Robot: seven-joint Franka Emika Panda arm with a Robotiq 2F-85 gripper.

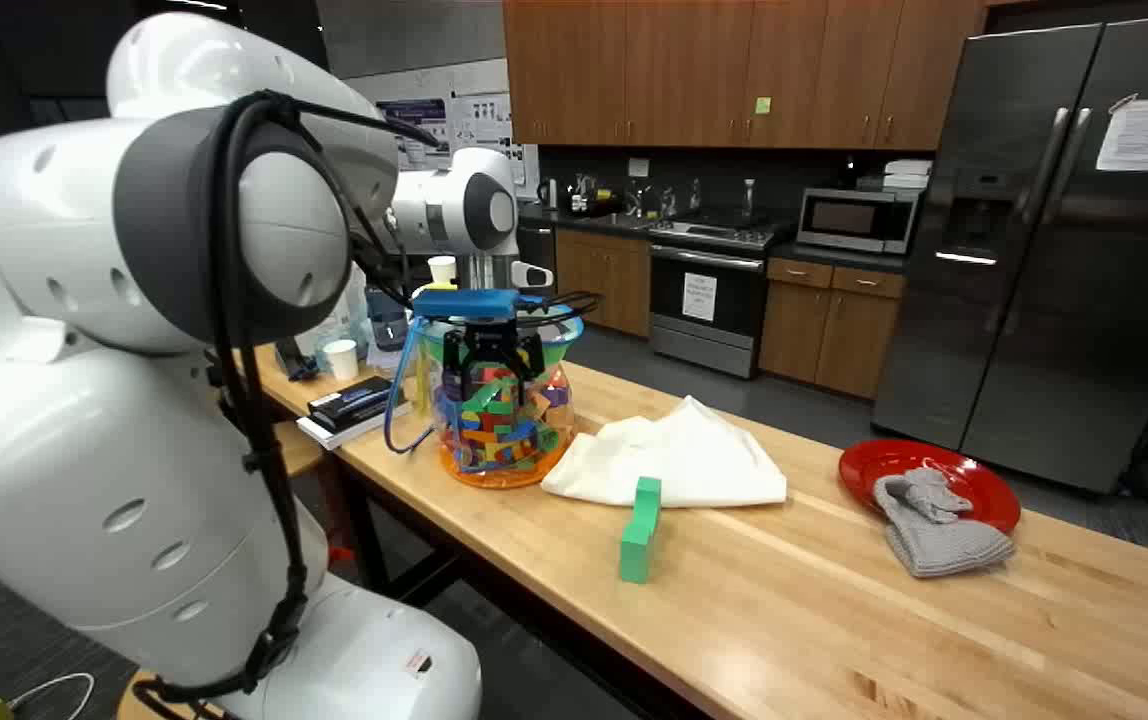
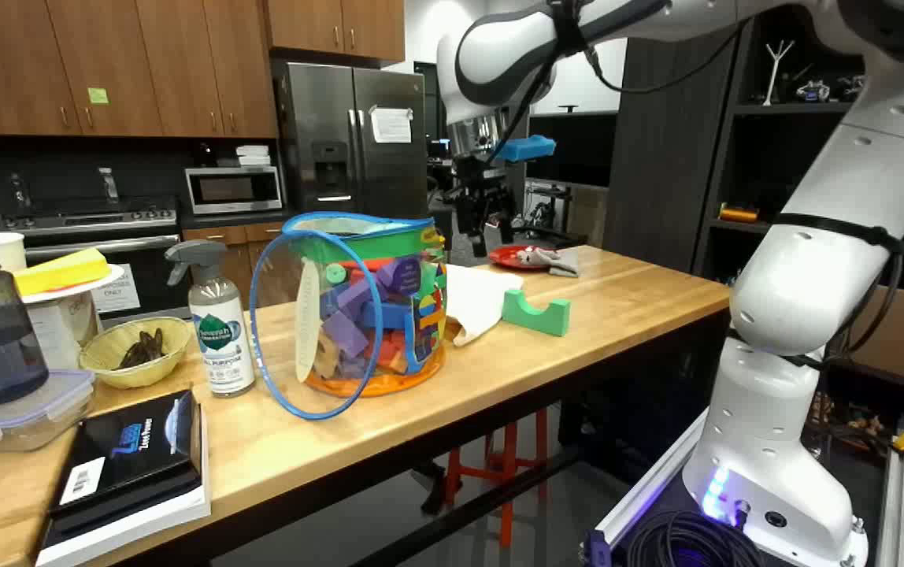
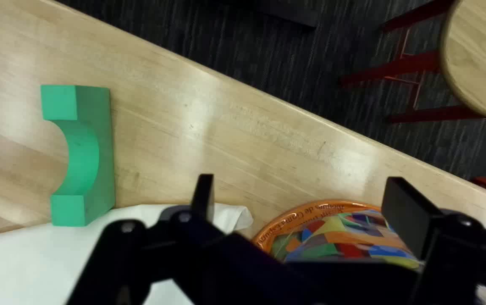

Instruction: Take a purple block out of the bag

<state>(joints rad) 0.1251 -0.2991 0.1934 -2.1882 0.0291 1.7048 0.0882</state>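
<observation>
Purple-wise, looks like square one tbh: just a green arch [image 3: 88, 156] out on the table [image 1: 784, 590], with purple blocks [image 2: 345, 334] inside the bag [image 2: 397, 242] and nothing in the wide-spread gripper [image 3: 304, 199] near it, so still gotta reach in, grab one and lift it out.

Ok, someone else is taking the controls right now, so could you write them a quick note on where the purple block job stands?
Gripper: open and holding nothing; it hangs above the table, outside the bag.
Bag: upright on the table, its top apparently open; purple blocks show through its clear side, among other colours.
Done: no purple block is seen outside the bag. The green arched block on the table is not the one wanted.
Left: probably move over the bag, reach in, grip a purple block and lift it out.
</observation>
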